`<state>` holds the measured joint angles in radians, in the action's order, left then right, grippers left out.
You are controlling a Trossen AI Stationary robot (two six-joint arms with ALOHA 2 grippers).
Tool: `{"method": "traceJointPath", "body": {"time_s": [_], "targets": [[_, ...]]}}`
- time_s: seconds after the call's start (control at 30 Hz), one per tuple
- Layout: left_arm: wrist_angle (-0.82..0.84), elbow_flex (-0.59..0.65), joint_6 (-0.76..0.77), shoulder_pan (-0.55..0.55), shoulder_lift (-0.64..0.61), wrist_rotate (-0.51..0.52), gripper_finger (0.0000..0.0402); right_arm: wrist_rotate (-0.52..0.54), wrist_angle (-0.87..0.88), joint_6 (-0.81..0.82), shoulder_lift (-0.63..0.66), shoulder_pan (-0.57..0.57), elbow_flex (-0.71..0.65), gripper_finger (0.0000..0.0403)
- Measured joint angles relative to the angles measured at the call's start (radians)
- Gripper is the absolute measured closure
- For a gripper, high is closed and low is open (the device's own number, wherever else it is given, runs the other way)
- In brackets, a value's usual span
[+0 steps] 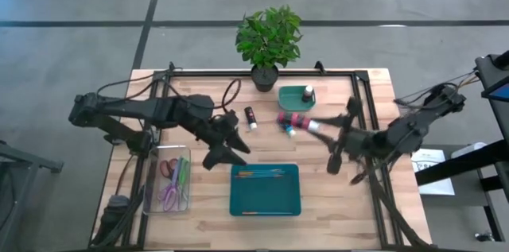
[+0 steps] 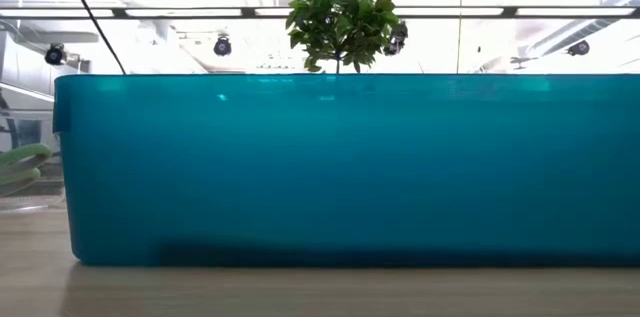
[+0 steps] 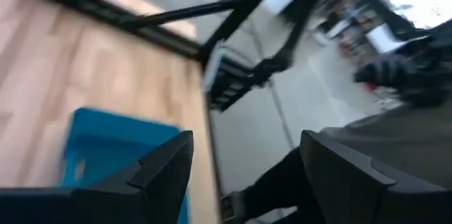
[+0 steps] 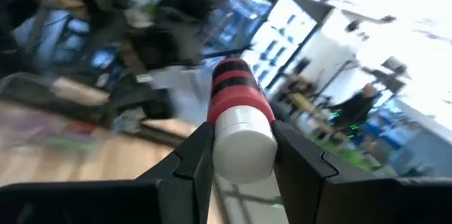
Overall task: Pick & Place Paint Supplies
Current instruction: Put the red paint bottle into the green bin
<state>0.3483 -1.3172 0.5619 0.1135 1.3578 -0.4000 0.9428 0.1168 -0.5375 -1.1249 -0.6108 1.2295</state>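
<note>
The right gripper [image 4: 239, 155] is clamped on a red paint bottle with dark bands and a white cap [image 4: 236, 114]; in the right wrist view the bottle sits squarely between the two dark fingers [image 4: 189, 159], cap end toward the camera. From above, this gripper [image 1: 318, 127] hangs over the table's right half, with the bottle [image 1: 298, 120] pointing toward the table's middle, just beside a small blue-and-white bottle [image 1: 287, 129] lying on the wood.

The left gripper [image 1: 232, 142] hangs just beyond the far left corner of the rectangular teal plastic tray [image 1: 265, 203]. Its jaws stand apart with nothing between them, as the left wrist view shows past its fingers [image 3: 161, 171], though that view is smeared. The tray holds thin orange-handled brushes [image 1: 258, 173] along its far wall.

A dark bottle with a white cap [image 1: 250, 117] lies near the potted green plant [image 1: 268, 41], well apart from either claw. A small teal dish [image 1: 293, 95] carries another white-capped bottle [image 1: 308, 93]. A clear plastic bin [image 1: 169, 179] with what look like scissors sits left of the tray.
</note>
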Motion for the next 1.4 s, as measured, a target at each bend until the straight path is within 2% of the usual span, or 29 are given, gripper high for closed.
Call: {"method": "traceJointPath", "body": {"time_s": [0.1,0.2,0.43,0.53,0.63,0.7,0.87,1.07,1.4], "targets": [[0.128,-0.001,-0.022,0.013,-0.005,0.016,0.0134,0.008,0.081,0.100,-0.003,-0.010,-0.007,0.0292],[0.237,-0.001,-0.054,0.037,-0.007,0.050,0.0137,0.032,0.225,0.250,0.001,-0.010,0.050,0.0293],[0.433,0.000,-0.094,0.067,-0.006,0.290,0.0179,-0.001,0.706,0.637,-0.079,0.009,0.242,0.0293],[0.534,0.001,-0.070,0.066,-0.006,0.374,0.0197,-0.061,0.869,0.836,-0.105,0.064,0.315,0.0293],[0.589,0.005,-0.058,0.064,-0.007,0.401,0.0213,-0.153,1.035,1.019,-0.146,0.151,0.359,0.0292],[0.600,0.018,-0.045,0.066,-0.007,0.401,0.0220,-0.249,1.099,1.074,-0.169,0.222,0.367,0.0293],[0.601,0.070,-0.008,0.068,-0.020,0.407,0.0228,-0.506,1.113,1.100,-0.212,0.418,0.373,0.0293],[0.599,0.152,0.027,0.073,-0.042,0.404,0.0228,-0.762,1.111,0.976,-0.288,0.631,0.393,0.0293],[0.570,0.297,0.091,0.079,-0.177,0.408,0.0228,-0.876,1.257,0.679,-0.464,0.854,0.435,0.0293]]}}
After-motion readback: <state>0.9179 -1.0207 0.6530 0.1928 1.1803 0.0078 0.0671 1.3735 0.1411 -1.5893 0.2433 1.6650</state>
